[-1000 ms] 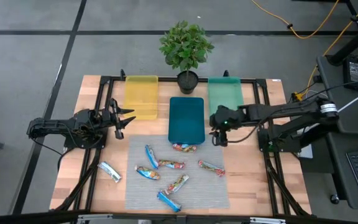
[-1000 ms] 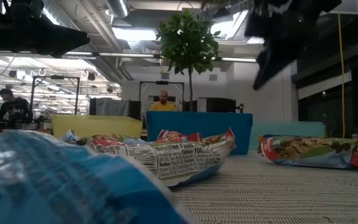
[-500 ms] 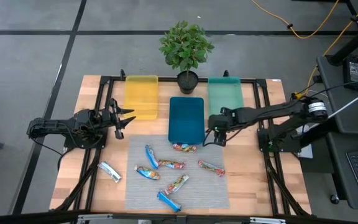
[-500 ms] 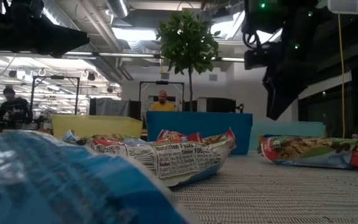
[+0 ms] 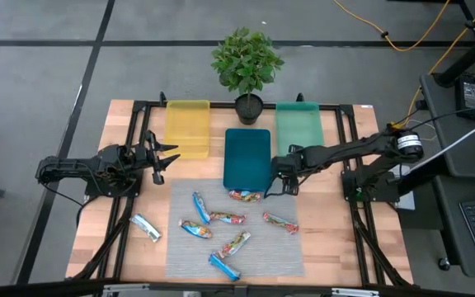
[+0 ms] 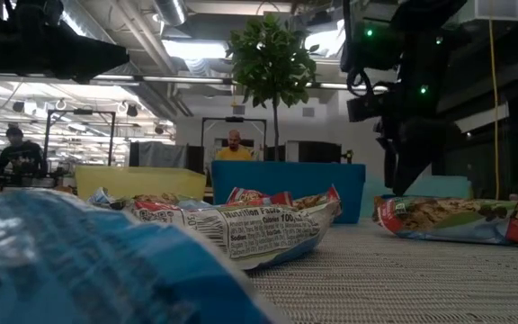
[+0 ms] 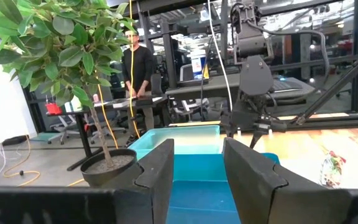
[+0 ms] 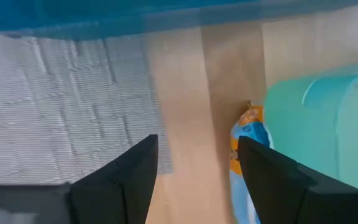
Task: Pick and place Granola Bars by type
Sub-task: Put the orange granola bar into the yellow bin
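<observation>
Near the desk's centre, the right end effector (image 5: 277, 183), fingers wide and empty, should descend squarely over the blue-and-orange bar (image 5: 244, 195) beside the teal tray (image 5: 247, 157); the left end effector (image 5: 162, 158), half-open, waits.

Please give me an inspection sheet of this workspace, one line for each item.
Surface: wooden table with grey mat.
Job's things: seven granola bars on the mat, two bars off it on the wood; yellow tray, blue tray, teal tray.
Clutter: potted plant.
Grippers: left gripper open, empty; right gripper open, empty, beside the blue tray.
Cables: yellow cable on floor.
Surroundings: people in the room behind.
</observation>
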Available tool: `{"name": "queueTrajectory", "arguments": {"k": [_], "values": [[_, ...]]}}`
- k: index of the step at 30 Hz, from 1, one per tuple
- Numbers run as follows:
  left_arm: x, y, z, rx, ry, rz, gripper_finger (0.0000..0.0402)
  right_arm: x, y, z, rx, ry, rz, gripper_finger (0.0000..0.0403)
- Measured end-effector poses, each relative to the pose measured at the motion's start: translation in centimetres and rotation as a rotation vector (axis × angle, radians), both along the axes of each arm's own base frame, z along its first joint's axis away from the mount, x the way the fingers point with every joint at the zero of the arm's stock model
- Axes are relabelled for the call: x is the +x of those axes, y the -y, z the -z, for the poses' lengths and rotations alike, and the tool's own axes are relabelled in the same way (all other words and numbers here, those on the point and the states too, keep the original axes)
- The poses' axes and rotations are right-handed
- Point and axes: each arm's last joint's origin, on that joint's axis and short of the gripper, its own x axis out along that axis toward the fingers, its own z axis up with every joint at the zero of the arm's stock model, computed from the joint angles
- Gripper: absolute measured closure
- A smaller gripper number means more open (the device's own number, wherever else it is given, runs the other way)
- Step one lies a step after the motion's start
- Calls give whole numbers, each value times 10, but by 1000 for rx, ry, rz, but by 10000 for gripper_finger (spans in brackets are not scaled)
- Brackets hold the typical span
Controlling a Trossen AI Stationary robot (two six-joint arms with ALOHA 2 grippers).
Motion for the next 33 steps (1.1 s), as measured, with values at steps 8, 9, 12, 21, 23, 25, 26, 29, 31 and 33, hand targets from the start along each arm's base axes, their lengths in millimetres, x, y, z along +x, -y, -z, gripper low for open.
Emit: {"name": "queueTrajectory", "arguments": {"k": [8,9,12,21,23,25,26,29,31,33], "values": [[0,0,0,0,0,0,268,4,0,15,-18,-54,-6,180],[0,0,0,0,0,0,269,5,0,17,-18,-60,-6,180],[0,0,0,0,0,0,270,6,1,22,-43,-85,-5,180],[0,0,0,0,0,0,266,8,2,33,-69,-128,-1,180],[0,0,0,0,0,0,268,8,2,33,-69,-129,-2,180],[0,0,0,0,0,0,270,8,1,33,-69,-128,-2,180],[0,0,0,0,0,0,270,8,0,33,-68,-128,-4,180],[0,0,0,0,0,0,272,8,-4,33,-70,-128,-22,180],[0,0,0,0,0,0,271,8,-8,33,-70,-127,-38,180],[0,0,0,0,0,0,272,8,-13,33,-70,-127,-56,180]]}}
